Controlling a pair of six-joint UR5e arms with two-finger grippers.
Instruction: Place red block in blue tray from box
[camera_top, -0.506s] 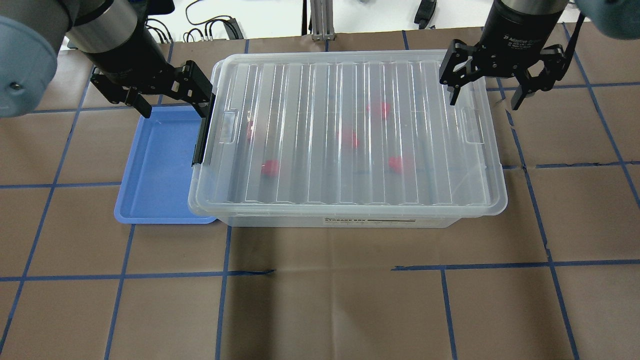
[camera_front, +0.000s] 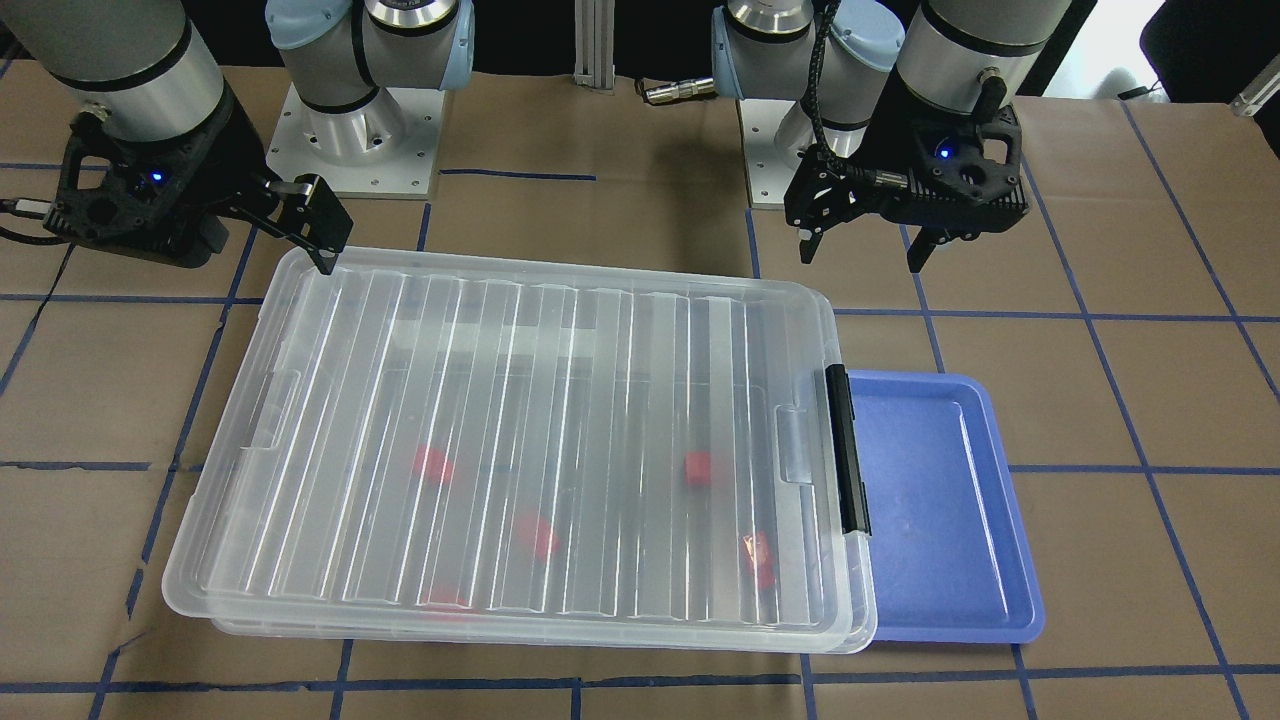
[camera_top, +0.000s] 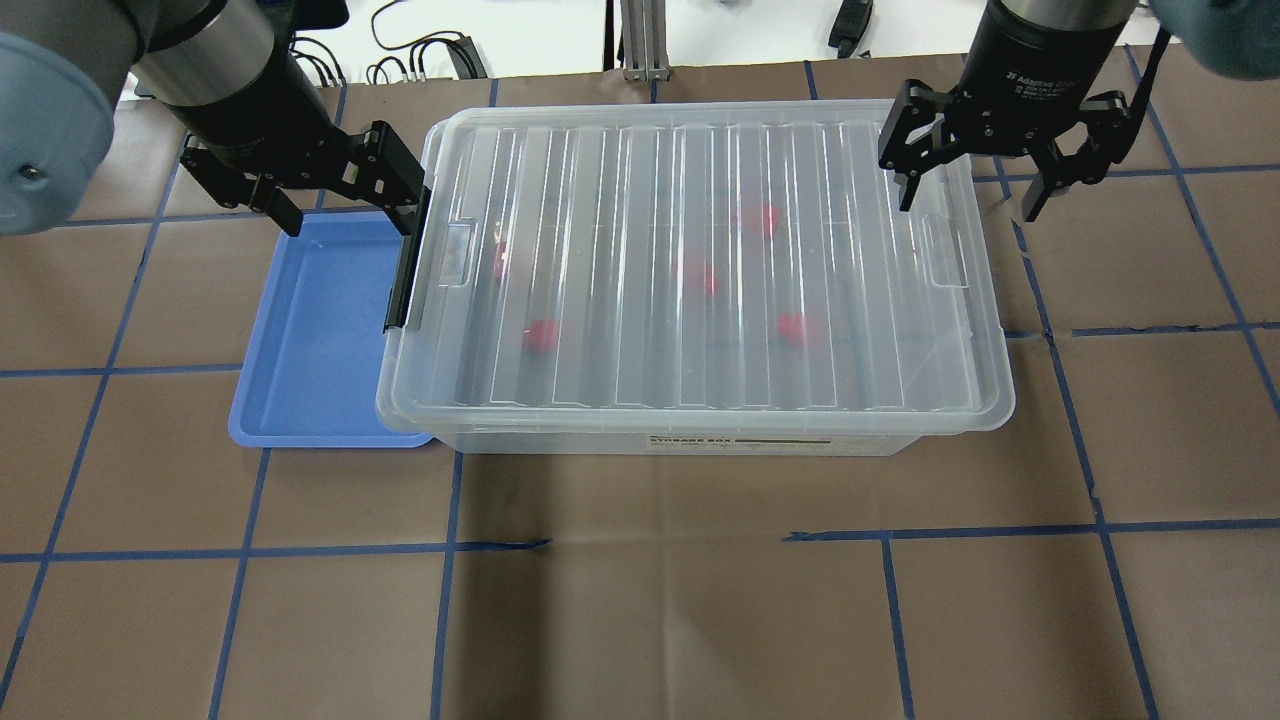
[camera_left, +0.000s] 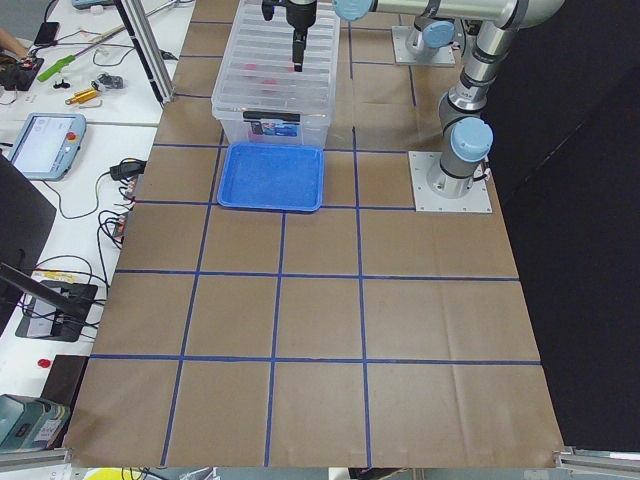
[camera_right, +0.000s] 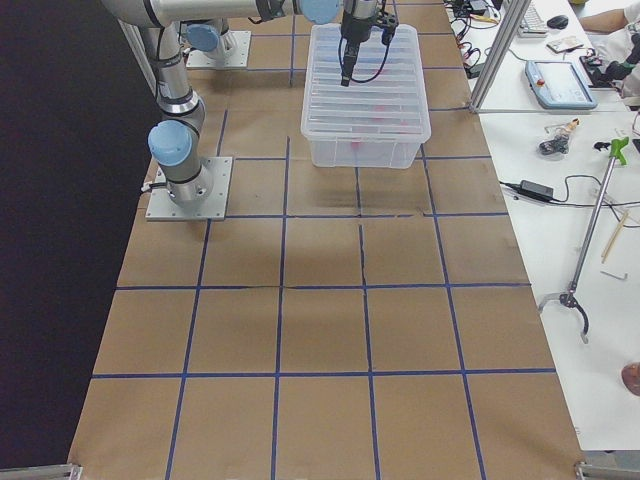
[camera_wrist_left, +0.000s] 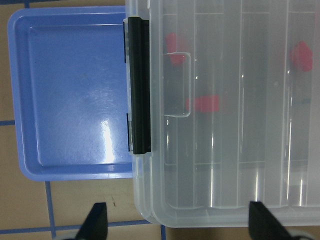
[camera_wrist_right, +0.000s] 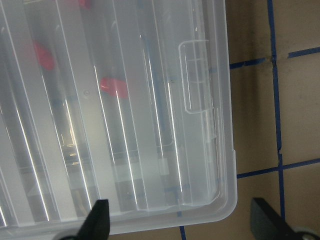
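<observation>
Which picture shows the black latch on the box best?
The left wrist-mounted view: the black latch is close and sharp, beside the blue tray. Overhead and front-facing views show it smaller; the rest show it tiny or not at all.

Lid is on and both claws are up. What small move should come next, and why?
Probably lower the left claw onto the latch to release it. The lid covers the box, the red blocks lie under it, and that open claw hovers by the latch end, beside the tray.
</observation>
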